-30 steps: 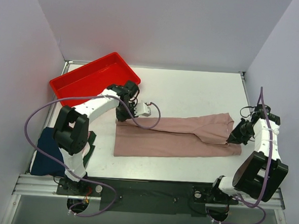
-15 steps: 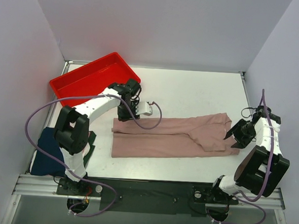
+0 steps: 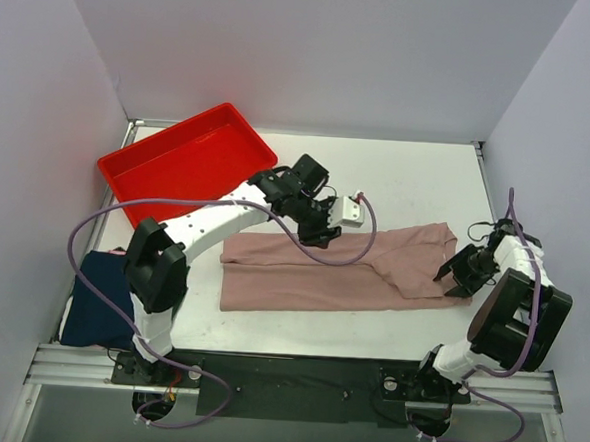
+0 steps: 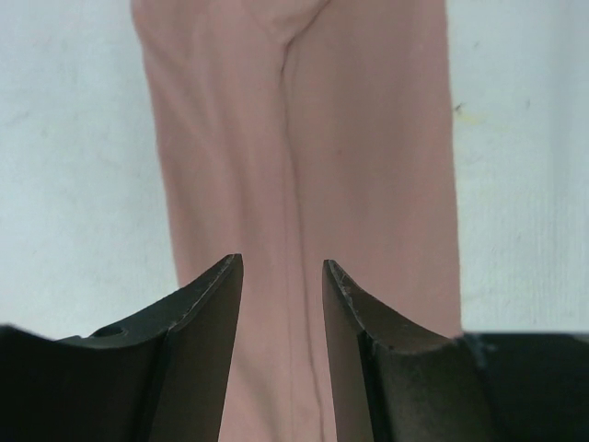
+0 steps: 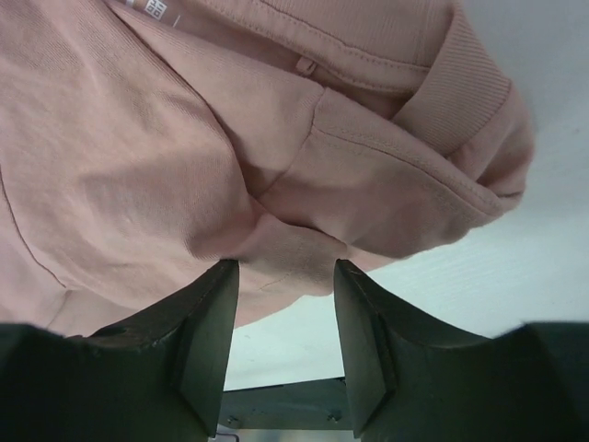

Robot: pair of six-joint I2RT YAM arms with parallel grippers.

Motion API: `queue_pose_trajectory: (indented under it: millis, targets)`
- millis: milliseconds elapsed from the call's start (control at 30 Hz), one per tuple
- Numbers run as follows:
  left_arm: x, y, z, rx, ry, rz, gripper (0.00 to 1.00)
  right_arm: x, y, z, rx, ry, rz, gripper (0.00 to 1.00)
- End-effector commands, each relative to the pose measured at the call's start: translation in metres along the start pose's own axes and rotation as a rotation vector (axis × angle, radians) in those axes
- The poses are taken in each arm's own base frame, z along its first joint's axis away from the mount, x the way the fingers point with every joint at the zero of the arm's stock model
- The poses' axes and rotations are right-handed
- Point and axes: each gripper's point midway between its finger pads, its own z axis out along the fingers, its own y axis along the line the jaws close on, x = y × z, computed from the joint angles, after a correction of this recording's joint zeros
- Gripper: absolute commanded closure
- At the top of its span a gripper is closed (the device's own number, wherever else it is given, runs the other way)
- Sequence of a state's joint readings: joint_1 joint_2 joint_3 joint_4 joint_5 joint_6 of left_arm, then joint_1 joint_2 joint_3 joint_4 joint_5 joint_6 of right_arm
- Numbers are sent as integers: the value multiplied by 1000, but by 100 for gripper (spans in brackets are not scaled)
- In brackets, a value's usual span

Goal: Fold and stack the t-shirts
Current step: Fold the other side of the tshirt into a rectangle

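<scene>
A dusty-pink t-shirt (image 3: pixel 322 278) lies folded lengthwise into a long band across the table's middle. Above its far edge, near the middle, my left gripper (image 3: pixel 319 233) hovers open; in the left wrist view its jaws (image 4: pixel 282 267) frame the pink cloth (image 4: pixel 304 138) below with nothing between them. Open too, my right gripper (image 3: pixel 450 276) sits at the band's right end. The right wrist view shows its tips (image 5: pixel 281 267) just short of the bunched collar end (image 5: pixel 184 138), holding nothing. A navy blue t-shirt (image 3: pixel 95 299) lies folded at the near left edge.
A red plastic tray (image 3: pixel 169 153) stands at the far left, behind the left arm. The left arm's purple cable (image 3: pixel 363 247) droops over the pink shirt. Side walls close in on both flanks.
Both grippers have opened and let go of the pink shirt. The left gripper moved right from the shirt's left end to its middle. The right gripper shifted slightly down and left.
</scene>
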State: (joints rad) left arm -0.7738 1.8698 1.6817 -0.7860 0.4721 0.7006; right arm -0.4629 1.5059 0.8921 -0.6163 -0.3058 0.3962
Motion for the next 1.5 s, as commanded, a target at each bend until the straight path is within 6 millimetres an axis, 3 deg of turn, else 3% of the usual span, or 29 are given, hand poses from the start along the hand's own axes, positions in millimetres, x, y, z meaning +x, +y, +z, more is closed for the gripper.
queue_pose_trajectory:
  millis: [0, 167, 333, 433, 700, 900, 1300, 1467]
  targets:
    - [-43, -24, 41, 89, -174, -9, 50, 11, 3, 10, -21, 48, 21, 65]
    - [-54, -52, 69, 196, -227, 11, 50, 12, -1, 12, -7, 47, 20, 100]
    - [-63, -66, 89, 269, -236, 128, 51, 5, 10, -7, -20, -14, -23, 100]
    - [-70, -78, 91, 348, -301, 300, 51, -4, 25, -22, -50, -62, -51, 100]
    - [-91, -53, 130, 237, -334, 421, 51, -24, 80, -29, -223, -34, -44, 100]
    - [-93, -65, 158, 240, -317, 483, 51, -37, 92, -14, -230, 0, 6, 100]
    - [-126, -40, 198, 55, -336, 596, 49, -56, 93, 17, -170, 14, 83, 100]
    - [-115, -27, 210, 11, -281, 654, 49, -59, 93, 21, -160, 19, 83, 100]
